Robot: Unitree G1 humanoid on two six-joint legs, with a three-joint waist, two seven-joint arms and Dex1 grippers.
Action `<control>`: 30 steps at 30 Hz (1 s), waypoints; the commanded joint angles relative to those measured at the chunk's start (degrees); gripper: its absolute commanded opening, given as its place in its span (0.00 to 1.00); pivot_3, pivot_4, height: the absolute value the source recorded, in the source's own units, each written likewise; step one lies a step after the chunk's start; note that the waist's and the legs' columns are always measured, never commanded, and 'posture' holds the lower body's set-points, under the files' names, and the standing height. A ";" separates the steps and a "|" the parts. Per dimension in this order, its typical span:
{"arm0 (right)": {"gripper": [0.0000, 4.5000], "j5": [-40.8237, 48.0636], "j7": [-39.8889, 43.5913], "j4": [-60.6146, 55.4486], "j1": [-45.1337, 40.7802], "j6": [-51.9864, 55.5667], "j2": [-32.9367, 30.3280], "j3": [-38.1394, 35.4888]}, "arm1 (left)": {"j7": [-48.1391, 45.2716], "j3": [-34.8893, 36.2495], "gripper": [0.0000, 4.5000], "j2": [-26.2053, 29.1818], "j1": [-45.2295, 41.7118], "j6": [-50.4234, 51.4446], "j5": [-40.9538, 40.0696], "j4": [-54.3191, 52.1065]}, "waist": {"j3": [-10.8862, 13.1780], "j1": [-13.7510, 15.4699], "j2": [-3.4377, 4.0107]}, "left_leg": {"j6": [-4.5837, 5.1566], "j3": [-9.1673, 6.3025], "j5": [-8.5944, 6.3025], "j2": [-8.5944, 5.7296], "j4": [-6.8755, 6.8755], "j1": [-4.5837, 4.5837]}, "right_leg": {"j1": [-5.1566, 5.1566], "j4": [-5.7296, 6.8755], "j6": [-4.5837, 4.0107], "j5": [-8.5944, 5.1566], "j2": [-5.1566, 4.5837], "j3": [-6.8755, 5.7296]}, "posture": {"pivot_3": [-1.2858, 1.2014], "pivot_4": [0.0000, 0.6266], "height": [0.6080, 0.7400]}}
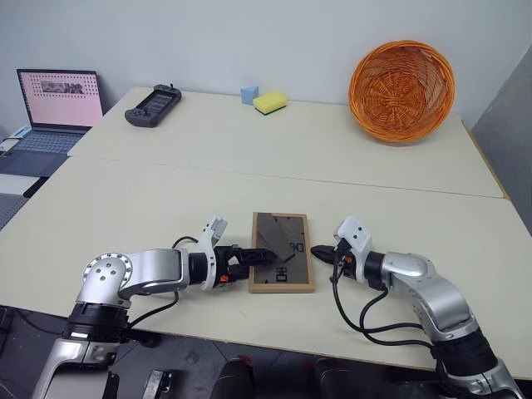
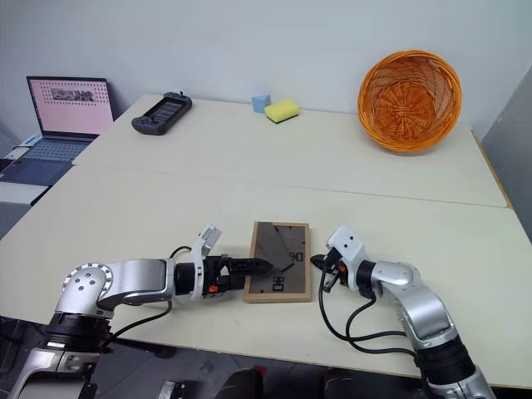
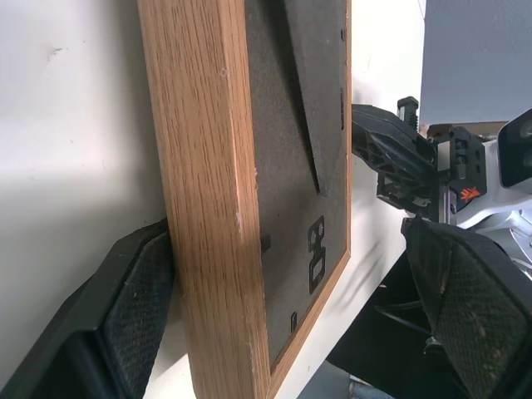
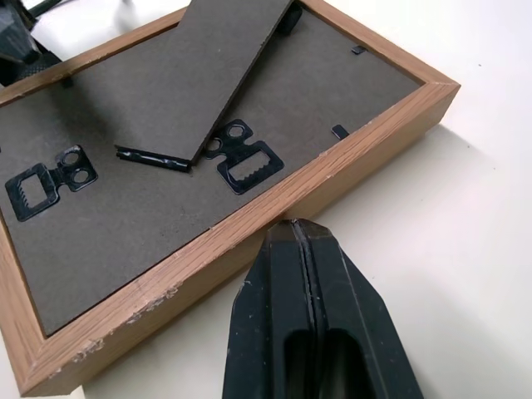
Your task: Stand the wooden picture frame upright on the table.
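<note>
The picture frame [image 1: 282, 252] lies back-up near the bench [image 1: 166, 208] front edge. The right wrist view reveals its hangers and raised stand. Left hand [image 1: 249, 256] spread across its edge; right hand [image 4: 303, 249] pressed together beside it.

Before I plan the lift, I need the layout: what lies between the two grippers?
The frame lies back-up on the table between the left gripper and right gripper, seen in both eye views.
</note>
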 commanded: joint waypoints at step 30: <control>0.00 0.62 -5.26 2.36 -4.98 -0.92 5.05 0.76 | -1.50 1.52 0.80 -0.84 -0.01 2.02 0.56 1.99 | 0.00 0.12 -0.01 | 0.00 0.02 0.00 0.03 -0.06 -0.03 | -0.05 -0.10 0.00 0.00 0.01 0.00 | 0.52 0.24 1.00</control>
